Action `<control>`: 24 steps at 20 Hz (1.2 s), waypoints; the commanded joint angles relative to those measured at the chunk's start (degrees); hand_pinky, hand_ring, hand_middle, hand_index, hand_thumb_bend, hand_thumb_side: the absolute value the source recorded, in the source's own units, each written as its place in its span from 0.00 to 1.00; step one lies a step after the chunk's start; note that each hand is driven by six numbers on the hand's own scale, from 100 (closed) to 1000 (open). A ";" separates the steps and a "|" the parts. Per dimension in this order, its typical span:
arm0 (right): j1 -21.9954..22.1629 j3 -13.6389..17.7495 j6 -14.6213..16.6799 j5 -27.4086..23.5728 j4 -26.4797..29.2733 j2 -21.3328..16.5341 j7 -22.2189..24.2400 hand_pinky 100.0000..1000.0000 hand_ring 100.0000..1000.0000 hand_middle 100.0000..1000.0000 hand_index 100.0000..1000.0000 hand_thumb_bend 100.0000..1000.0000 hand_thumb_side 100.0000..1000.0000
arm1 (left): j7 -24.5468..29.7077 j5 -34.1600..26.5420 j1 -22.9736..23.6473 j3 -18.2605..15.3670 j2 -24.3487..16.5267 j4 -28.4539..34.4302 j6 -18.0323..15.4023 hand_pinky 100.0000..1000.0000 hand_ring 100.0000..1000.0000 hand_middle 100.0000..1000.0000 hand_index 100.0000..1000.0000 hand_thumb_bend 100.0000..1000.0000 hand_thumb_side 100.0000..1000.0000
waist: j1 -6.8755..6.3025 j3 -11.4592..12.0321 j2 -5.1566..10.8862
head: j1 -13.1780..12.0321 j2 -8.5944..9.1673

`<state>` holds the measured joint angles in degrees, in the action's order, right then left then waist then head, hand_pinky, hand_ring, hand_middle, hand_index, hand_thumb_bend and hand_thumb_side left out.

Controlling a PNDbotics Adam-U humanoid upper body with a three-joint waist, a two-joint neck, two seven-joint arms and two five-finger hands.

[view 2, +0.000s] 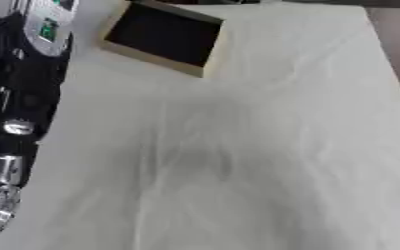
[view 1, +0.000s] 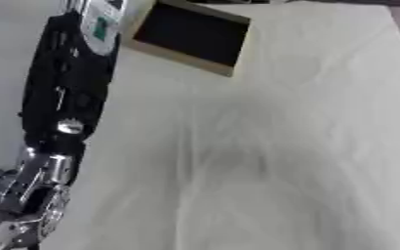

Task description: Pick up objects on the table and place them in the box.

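A shallow tan box (view 1: 179,57) with a dark inside lies at the far end of the table, left of centre, turned at an angle. Nothing shows inside it. My left arm (view 1: 67,97) runs up the left side of the view, black with silver joints, and leaves it at the top edge, left of the box. My left hand is out of view beyond the picture's top edge. I see no loose objects on the table. My right hand shows in neither view.
A white, slightly wrinkled cloth (view 1: 280,146) covers the table. The table's right edge (view 2: 390,63) shows at the upper right, with dark floor beyond it.
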<state>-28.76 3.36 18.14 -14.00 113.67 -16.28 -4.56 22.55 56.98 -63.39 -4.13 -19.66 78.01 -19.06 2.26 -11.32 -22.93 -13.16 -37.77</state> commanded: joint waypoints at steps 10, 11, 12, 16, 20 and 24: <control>-0.83 0.66 -0.06 0.06 0.92 -1.24 -0.24 0.77 0.70 0.55 0.74 0.00 0.50 | -0.67 9.05 0.79 -3.94 -1.29 -13.28 0.30 0.77 0.70 0.73 0.84 0.00 0.02 | 0.06 -0.23 0.92 | -0.10 -0.01; -0.85 0.67 -0.06 0.08 0.92 -1.24 -0.25 0.77 0.70 0.55 0.74 0.00 0.50 | -1.32 9.91 0.85 -3.92 -1.21 -14.30 -0.01 0.77 0.71 0.73 0.84 0.02 0.02 | 0.06 -0.22 0.89 | -0.04 0.02; -0.85 0.68 -0.07 0.09 0.92 -1.25 -0.27 0.77 0.70 0.55 0.74 0.00 0.50 | -1.94 10.81 0.92 -3.86 -1.15 -15.30 -0.36 0.77 0.71 0.73 0.84 0.03 0.02 | 0.05 -0.20 0.89 | 0.01 0.05; -0.89 0.64 -0.04 0.05 0.92 -1.25 -0.28 0.77 0.70 0.55 0.74 0.00 0.50 | -4.18 14.42 0.99 -3.94 -0.95 -18.52 -1.32 0.77 0.72 0.73 0.85 0.05 0.03 | 0.05 -0.27 0.98 | 0.10 0.34; -0.85 0.61 -0.09 0.01 0.92 -1.20 -0.27 0.77 0.70 0.56 0.74 0.00 0.50 | -5.96 17.20 0.90 -4.37 -0.77 -20.59 -1.56 0.77 0.73 0.75 0.90 0.09 0.01 | 0.01 -0.31 0.99 | 0.06 0.49; -0.87 0.53 -0.16 0.00 0.92 -1.10 -0.15 0.77 0.70 0.56 0.74 0.00 0.50 | -7.78 19.37 0.66 -4.77 -0.79 -21.39 -0.87 0.83 0.80 0.82 0.95 0.13 0.36 | -0.04 -0.40 0.88 | -0.03 0.74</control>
<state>-28.98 3.53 18.07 -14.00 113.67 -16.27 -4.60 15.50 75.50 -61.47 -8.49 -19.63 56.27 -20.11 2.23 -11.57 -23.31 -13.15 -37.66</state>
